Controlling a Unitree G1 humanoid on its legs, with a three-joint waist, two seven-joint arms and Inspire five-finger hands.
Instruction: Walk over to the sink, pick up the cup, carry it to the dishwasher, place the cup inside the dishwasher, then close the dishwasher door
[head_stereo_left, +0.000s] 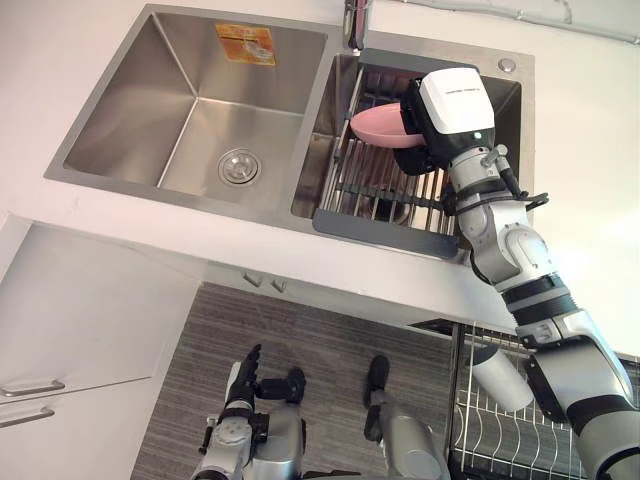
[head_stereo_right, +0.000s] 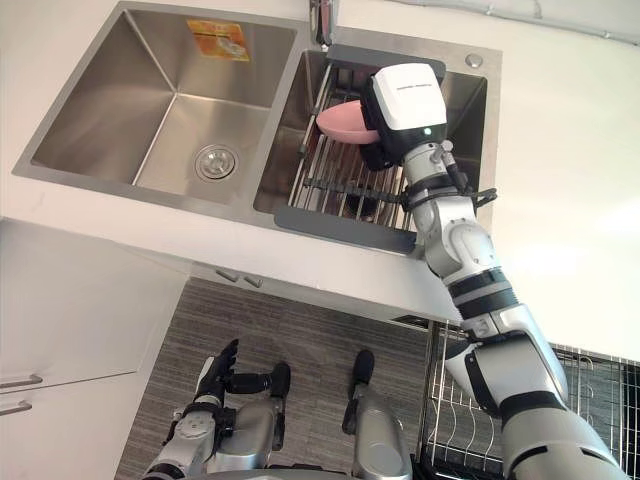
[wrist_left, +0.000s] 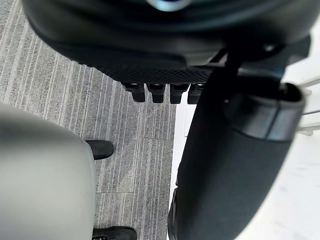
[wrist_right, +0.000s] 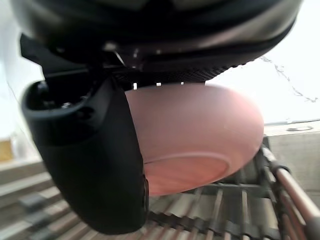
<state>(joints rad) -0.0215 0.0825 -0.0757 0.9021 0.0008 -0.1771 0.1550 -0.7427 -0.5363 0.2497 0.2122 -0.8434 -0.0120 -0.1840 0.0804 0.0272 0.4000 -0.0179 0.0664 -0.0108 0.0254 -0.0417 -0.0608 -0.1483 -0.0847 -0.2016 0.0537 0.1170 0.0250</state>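
A pink cup (head_stereo_left: 376, 127) lies on its side over the wire rack (head_stereo_left: 378, 190) in the sink's right basin (head_stereo_left: 505, 95). My right hand (head_stereo_left: 452, 108) reaches into that basin from the right and is closed on the cup. In the right wrist view the dark thumb (wrist_right: 95, 165) wraps across the cup (wrist_right: 200, 135), which sits against the palm just above the rack bars. My left hand (head_stereo_left: 245, 385) hangs low beside me over the grey floor, fingers straight and holding nothing.
The left basin (head_stereo_left: 130, 110) has a drain and an orange sticker on its back wall. A faucet (head_stereo_left: 355, 25) stands between the basins. White drawers (head_stereo_left: 60, 340) sit under the counter at left. The dishwasher's wire rack (head_stereo_left: 495, 425) shows at lower right.
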